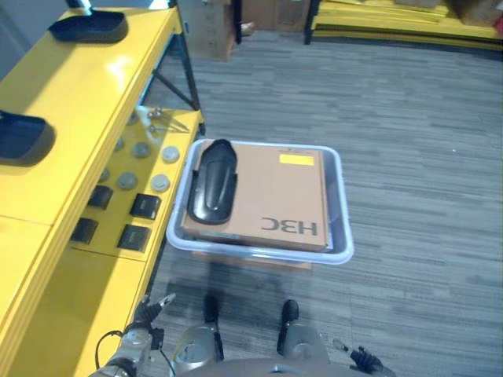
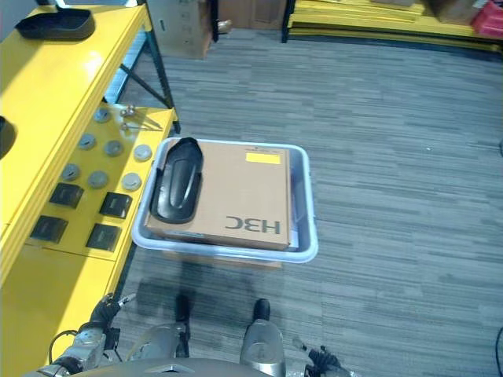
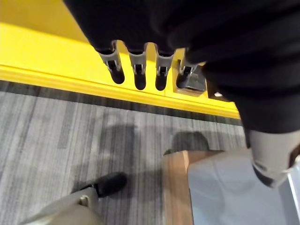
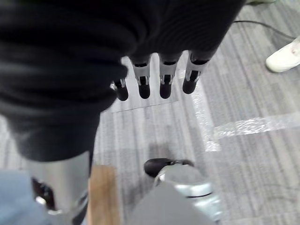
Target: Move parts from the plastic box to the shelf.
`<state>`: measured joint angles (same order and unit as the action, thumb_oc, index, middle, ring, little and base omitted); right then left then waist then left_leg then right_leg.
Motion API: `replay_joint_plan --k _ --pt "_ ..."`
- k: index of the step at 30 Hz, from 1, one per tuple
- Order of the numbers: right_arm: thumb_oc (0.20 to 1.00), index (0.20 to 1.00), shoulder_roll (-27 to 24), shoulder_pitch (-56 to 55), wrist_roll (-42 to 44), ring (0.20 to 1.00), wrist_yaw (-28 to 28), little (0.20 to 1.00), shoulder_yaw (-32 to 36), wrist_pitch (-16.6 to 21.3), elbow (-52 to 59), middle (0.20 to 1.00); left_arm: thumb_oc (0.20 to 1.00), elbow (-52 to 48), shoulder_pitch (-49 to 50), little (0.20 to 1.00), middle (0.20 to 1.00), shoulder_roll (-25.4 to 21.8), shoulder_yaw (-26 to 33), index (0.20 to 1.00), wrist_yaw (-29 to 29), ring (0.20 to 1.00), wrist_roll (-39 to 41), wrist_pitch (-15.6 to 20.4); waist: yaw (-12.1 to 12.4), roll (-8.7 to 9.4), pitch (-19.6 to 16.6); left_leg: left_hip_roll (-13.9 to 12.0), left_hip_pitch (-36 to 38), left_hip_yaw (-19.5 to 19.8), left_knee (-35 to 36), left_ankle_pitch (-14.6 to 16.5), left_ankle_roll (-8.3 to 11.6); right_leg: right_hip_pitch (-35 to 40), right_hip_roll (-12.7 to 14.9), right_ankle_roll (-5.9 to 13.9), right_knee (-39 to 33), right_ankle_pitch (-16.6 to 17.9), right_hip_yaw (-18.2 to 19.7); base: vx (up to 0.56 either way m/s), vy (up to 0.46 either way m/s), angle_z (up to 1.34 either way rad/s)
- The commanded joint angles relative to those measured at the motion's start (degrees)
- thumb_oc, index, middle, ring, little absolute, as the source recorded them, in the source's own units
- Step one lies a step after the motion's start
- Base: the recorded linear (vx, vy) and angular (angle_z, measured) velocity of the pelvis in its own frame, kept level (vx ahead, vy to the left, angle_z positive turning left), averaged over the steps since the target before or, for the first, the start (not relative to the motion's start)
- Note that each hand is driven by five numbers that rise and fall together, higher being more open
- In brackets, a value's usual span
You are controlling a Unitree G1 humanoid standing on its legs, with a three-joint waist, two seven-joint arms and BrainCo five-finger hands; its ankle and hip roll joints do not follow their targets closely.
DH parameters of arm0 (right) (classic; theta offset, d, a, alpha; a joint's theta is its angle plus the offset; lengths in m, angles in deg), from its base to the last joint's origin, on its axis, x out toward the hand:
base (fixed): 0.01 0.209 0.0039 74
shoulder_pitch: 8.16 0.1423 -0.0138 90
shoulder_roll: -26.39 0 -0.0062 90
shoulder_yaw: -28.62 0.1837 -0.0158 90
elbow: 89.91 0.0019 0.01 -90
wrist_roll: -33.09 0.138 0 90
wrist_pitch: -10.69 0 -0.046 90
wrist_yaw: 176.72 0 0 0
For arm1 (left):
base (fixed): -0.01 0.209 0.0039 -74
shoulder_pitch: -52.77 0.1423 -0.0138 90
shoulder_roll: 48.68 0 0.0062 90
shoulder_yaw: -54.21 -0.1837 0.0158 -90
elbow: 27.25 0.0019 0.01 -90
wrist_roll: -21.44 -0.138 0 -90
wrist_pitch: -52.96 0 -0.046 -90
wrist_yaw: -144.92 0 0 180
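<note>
A translucent plastic box stands on a brown base in front of me. It holds a flat brown cardboard carton, and a long black moulded part lies on the carton's left side. The yellow shelf runs along my left. Two black parts rest on its top level. My left hand hangs low beside the shelf's base, fingers straight and holding nothing. My right hand hangs low on the other side over the floor, also straight-fingered and holding nothing.
The shelf's lower level carries several grey discs and black square pieces. A wooden base sits under the plastic box. Cardboard boxes and yellow racks stand at the back. A person's white shoe is near my right hand.
</note>
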<state>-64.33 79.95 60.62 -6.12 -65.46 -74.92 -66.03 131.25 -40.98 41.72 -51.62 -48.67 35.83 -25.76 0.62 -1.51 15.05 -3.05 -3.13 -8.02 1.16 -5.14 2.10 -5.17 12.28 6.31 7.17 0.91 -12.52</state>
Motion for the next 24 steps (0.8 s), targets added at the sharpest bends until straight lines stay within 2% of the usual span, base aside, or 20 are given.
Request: replay_joint_plan --k 1,2,3,4,5,6,7,8,10,12,13,15,16,19,23,24 --pt "1.000 1.000 -3.83 3.52 11.61 1.000 -7.55 1.000 3.42 8.55 5.06 1.000 1.000 -0.99 2.46 1.000 1.000 -2.36 0.61 1.000 -0.81 1.000 -2.56 1.23 1.74 1.63 -0.37 -4.84 -2.96 0.44 -4.54 2.34 1.53 2.59 2.13 3.88 -4.88 3.40 1.19 0.08 -0.095 0.10" --pt "1.000 1.000 -5.39 4.12 14.80 1.000 -14.56 1.000 7.02 14.41 9.73 1.000 1.000 -0.96 3.73 1.000 1.000 -2.93 0.53 1.000 -0.77 1.000 -3.40 1.92 2.09 2.25 -0.35 -5.08 -2.92 0.24 -4.12 2.23 1.52 2.68 1.90 4.07 -5.60 3.93 0.95 0.05 -0.096 0.05" --pt "1.000 1.000 -6.55 4.39 14.87 1.000 -17.50 1.000 8.90 16.53 11.85 1.000 1.000 -0.95 4.27 1.000 1.000 -3.13 0.50 1.000 -0.79 1.000 -3.44 2.32 2.17 2.38 -0.28 -5.22 -2.71 0.12 -3.91 2.28 1.56 2.90 1.79 4.17 -5.84 4.01 0.72 0.05 -0.071 0.03" --pt "1.000 1.000 -7.70 4.60 11.50 1.000 -23.11 1.000 10.79 21.34 13.92 1.000 1.000 -1.03 4.72 1.000 1.000 -3.28 0.49 1.000 -0.78 1.000 -3.10 2.57 2.22 2.46 -0.35 -5.31 -2.66 0.04 -3.63 2.21 1.59 2.95 1.72 4.27 -6.09 4.18 0.49 0.04 -0.027 0.00" --pt "1.000 1.000 -9.81 4.82 7.77 1.000 -28.31 1.000 14.17 23.50 18.45 1.000 1.000 -1.20 5.38 1.000 1.000 -3.50 0.65 1.000 -0.56 1.000 -2.41 2.95 2.26 2.54 -0.39 -5.38 -2.55 -0.01 -3.16 2.10 1.59 3.06 1.64 4.43 -6.40 4.37 0.09 0.00 0.000 0.00" --pt "1.000 1.000 -10.16 4.83 6.82 1.000 -29.42 1.000 14.76 24.16 19.28 1.000 1.000 -1.21 5.46 1.000 1.000 -3.54 0.68 1.000 -0.51 1.000 -2.27 3.03 2.27 2.57 -0.49 -5.36 -2.71 -0.01 -3.03 1.91 1.56 2.91 1.64 4.42 -6.51 4.54 0.01 0.03 0.003 0.03" --pt "1.000 1.000 -11.91 4.85 2.28 1.000 -34.08 1.000 17.71 25.86 24.36 1.000 1.000 -1.59 6.04 1.000 1.000 -3.64 0.98 1.000 -0.45 1.000 -1.87 3.18 2.26 2.55 -0.49 -5.33 -2.54 0.04 -2.54 1.83 1.52 3.01 1.61 4.55 -6.73 4.66 -0.36 0.03 0.020 0.07" --pt "1.000 1.000 -13.09 4.60 -0.79 1.000 -36.77 1.000 20.11 25.07 30.19 1.000 1.000 -2.02 6.46 1.000 1.000 -3.74 1.48 1.000 -0.37 1.000 -1.68 3.00 2.23 2.53 -0.47 -5.29 -2.42 0.10 -2.19 1.80 1.49 3.13 1.62 4.71 -6.96 4.74 -0.62 0.05 0.034 0.09" --pt "1.000 1.000 -16.00 4.46 -11.79 1.000 -42.38 1.000 24.84 19.05 48.64 1.000 1.000 -4.11 7.59 1.000 1.000 -3.71 4.06 1.000 0.17 1.000 -1.76 0.90 2.26 2.33 -0.74 -5.14 -2.20 0.18 -1.15 1.65 1.48 3.39 1.81 5.22 -7.72 4.89 -1.35 0.07 0.071 0.08" --pt "1.000 1.000 -17.15 4.97 -14.23 1.000 -40.28 1.000 25.43 13.72 56.98 1.000 1.000 -5.08 8.29 1.000 1.000 -3.23 5.96 1.000 0.27 1.000 -2.65 -0.36 2.56 2.20 -1.01 -5.10 -2.19 0.36 -0.73 1.54 1.60 3.54 1.89 5.40 -8.07 4.85 -1.68 0.07 0.071 -0.03" --pt "1.000 1.000 -18.07 5.84 -14.11 1.000 -37.06 1.000 24.70 10.74 59.38 1.000 1.000 -5.53 8.73 1.000 1.000 -2.84 6.86 1.000 0.30 1.000 -3.33 -0.93 3.04 2.11 -1.11 -4.99 -2.21 0.60 -0.54 1.46 1.67 3.70 1.98 5.40 -8.26 4.75 -1.91 0.04 0.050 -0.04" --pt "1.000 1.000 -18.88 6.68 -13.45 1.000 -33.33 1.000 23.64 8.14 59.99 1.000 1.000 -5.69 9.17 1.000 1.000 -2.62 7.34 1.000 0.35 1.000 -3.78 -1.06 3.49 2.03 -1.18 -4.87 -2.30 0.85 -0.46 1.38 1.71 3.82 2.05 5.35 -8.35 4.64 -2.09 0.05 0.064 0.03" --pt "1.000 1.000 -20.41 9.58 -12.95 1.000 -28.49 1.000 19.78 2.35 58.76 1.000 1.000 -5.65 10.00 1.000 1.000 -2.23 7.44 1.000 0.57 1.000 -4.93 -0.84 4.89 1.78 -1.24 -4.55 -2.65 1.50 -0.48 1.18 1.72 4.04 2.28 5.16 -8.24 4.30 -2.66 0.06 0.096 0.07" --pt "1.000 1.000 -21.70 17.68 -10.06 1.000 -22.65 1.000 11.51 -3.33 52.88 1.000 1.000 -4.57 10.07 1.000 1.000 -2.38 5.96 1.000 1.16 1.000 -4.80 0.72 7.43 1.29 -0.54 -3.85 -4.16 2.87 -1.09 0.82 1.64 3.64 2.87 4.72 -7.35 3.92 -3.88 0.00 0.078 0.08" --pt "1.000 1.000 -20.58 30.88 -7.47 1.000 -19.82 1.000 0.91 -4.56 38.44 1.000 1.000 -2.23 7.70 1.000 1.000 -2.92 2.61 1.000 2.58 1.000 -3.09 2.87 10.61 0.20 1.33 -2.56 -7.15 4.76 -2.49 0.63 1.50 2.50 3.83 4.22 -6.00 3.41 -5.62 -0.10 0.074 0.28" --pt "1.000 1.000 -20.40 31.88 -7.02 1.000 -19.30 1.000 0.19 -4.99 37.35 1.000 1.000 -2.02 7.46 1.000 1.000 -2.92 2.28 1.000 2.68 1.000 -2.85 3.01 10.87 0.09 1.47 -2.43 -7.45 4.89 -2.61 0.59 1.48 2.35 3.92 4.18 -5.89 3.40 -5.80 -0.11 0.077 0.47"
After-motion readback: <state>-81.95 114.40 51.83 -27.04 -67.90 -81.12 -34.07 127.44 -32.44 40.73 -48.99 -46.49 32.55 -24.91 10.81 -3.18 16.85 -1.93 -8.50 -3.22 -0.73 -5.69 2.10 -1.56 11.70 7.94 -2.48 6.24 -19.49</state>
